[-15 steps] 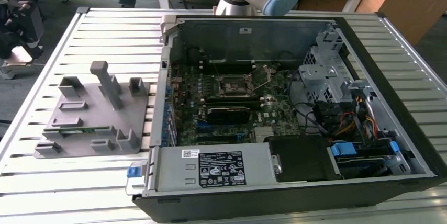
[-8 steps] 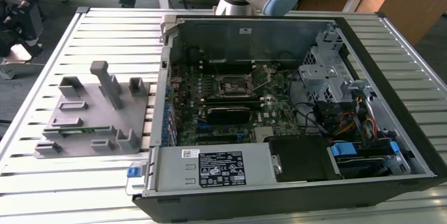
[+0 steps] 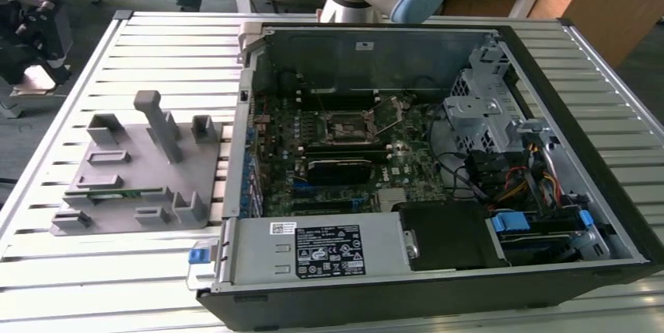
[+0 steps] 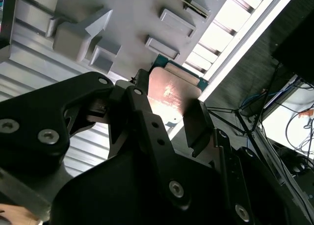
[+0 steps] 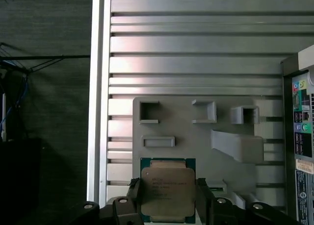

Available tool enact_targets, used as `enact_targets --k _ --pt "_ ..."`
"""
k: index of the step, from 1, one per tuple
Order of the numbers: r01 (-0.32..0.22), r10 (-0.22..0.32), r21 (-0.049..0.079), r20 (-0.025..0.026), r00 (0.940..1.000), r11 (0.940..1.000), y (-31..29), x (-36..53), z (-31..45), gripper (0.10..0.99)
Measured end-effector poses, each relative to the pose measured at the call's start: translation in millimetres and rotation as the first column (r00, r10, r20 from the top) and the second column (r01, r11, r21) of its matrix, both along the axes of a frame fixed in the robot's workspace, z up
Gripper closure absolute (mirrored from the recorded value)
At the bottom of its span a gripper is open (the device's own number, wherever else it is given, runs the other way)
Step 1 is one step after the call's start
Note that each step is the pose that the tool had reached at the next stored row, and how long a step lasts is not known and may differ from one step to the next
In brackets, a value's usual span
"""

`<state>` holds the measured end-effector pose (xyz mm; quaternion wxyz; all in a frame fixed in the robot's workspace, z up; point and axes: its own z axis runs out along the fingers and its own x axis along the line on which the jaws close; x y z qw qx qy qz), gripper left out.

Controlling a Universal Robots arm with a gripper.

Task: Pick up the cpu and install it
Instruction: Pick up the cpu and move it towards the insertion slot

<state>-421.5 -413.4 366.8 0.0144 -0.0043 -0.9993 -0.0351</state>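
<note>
clamped by the end effector [image 4: 170, 105] on two opposite edges of the cpu [image 5: 168, 189], likely to spare its lid and contacts. held level, clear above the grey holder [image 3: 135, 185] and tabletop [image 3: 104, 271], on the holder's side away from the case [image 3: 415, 302] and socket [image 3: 347, 124].

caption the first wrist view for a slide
Black gripper clamping the shiny silver square cpu, grey plastic tray behind it

The exterior view looks steeply down over the slatted surface [image 3: 155, 45]; both wrist views, close behind the hand [image 5: 168, 193], share the grey fixture [image 5: 196, 141].
</note>
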Motion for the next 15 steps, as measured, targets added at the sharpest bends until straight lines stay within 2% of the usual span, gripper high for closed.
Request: enact_targets --k 15 --pt "0.0 0.0 0.0 -0.0001 1.0 1.0 0.0 19.3 1.1 0.557"
